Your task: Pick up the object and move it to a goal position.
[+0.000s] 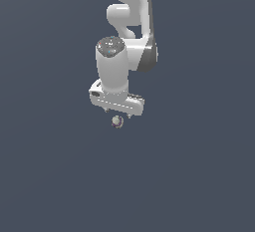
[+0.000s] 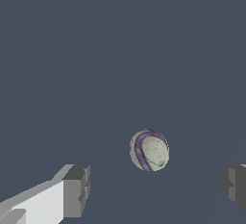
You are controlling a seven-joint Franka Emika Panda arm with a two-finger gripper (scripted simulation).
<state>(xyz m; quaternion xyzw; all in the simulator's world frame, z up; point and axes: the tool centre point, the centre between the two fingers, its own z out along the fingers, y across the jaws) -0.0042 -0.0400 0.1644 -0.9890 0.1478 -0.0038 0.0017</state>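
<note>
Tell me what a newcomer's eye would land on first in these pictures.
First, the white robot arm reaching down from the top of the exterior view against a plain dark grey-blue backdrop. Next, the tiny pale ball with purple streaks, just below the claw. In the wrist view the ball sits between the wide-spread grey fingertips, touching neither.

Small grey-white, purple-banded ball (image 1: 117,121) (image 2: 149,150), seemingly on the floor.

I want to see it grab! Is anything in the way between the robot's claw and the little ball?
No. In the wrist view only bare grey surface lies between the open gripper and the ball.
</note>
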